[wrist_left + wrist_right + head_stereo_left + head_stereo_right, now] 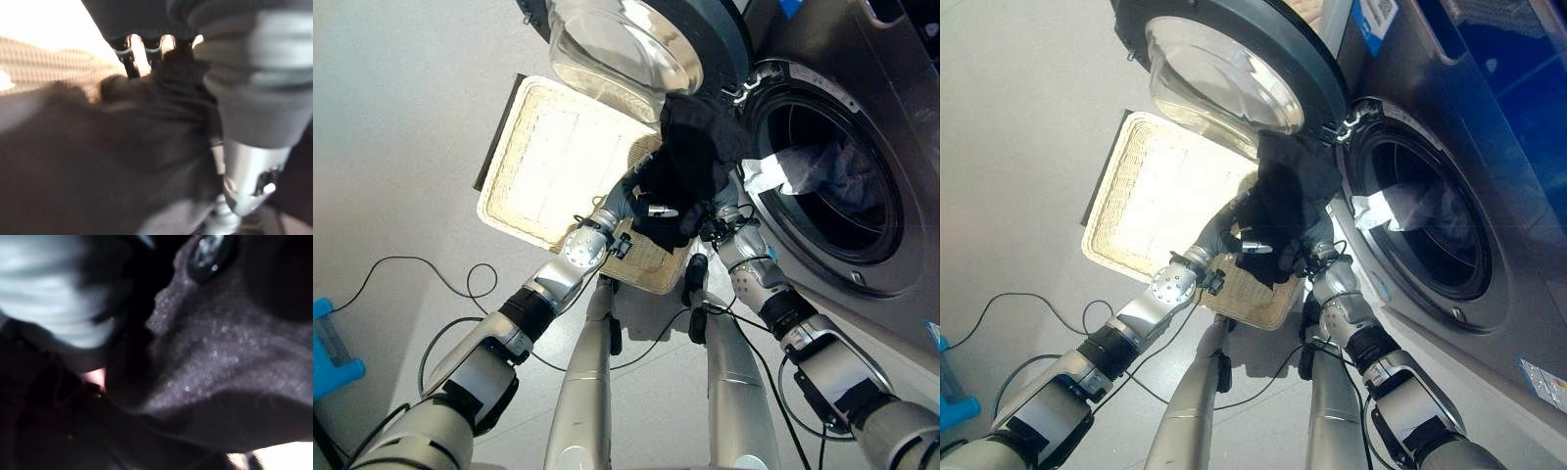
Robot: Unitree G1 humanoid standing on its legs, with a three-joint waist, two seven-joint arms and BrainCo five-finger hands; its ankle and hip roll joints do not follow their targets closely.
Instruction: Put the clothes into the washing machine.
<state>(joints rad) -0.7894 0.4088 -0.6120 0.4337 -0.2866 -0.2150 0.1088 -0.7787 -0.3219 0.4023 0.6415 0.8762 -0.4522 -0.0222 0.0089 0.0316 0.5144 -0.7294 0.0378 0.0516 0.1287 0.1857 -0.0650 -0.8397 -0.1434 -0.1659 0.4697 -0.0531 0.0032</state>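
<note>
The right robot hand is holding up a black garment (690, 166), just outside the washing machine (862, 147), near the lower left rim of the drum opening (832, 181).

The left robot hand (641, 196) is sitting on the garment's left side. In its wrist view the silver fingers (139, 58) are running into the dark cloth, and the fabric is bunching round them. A silver finger is poking out across the front of the cloth in the eye views.

The right robot hand (724, 217) is sitting low on the garment's right side, mostly buried in the cloth. Its wrist view is showing dark speckled fabric right up against the camera; whether its fingers are curling or lying straight, I cannot tell.

The garment is hanging above the near corner of a flat wicker basket (548, 157), which is lying on the floor (401, 117). The machine's round glass door (626, 44) is standing open above the basket. Inside the drum, pale and blue-grey clothes (813, 166) are already lying, one white piece reaching toward the rim.
</note>
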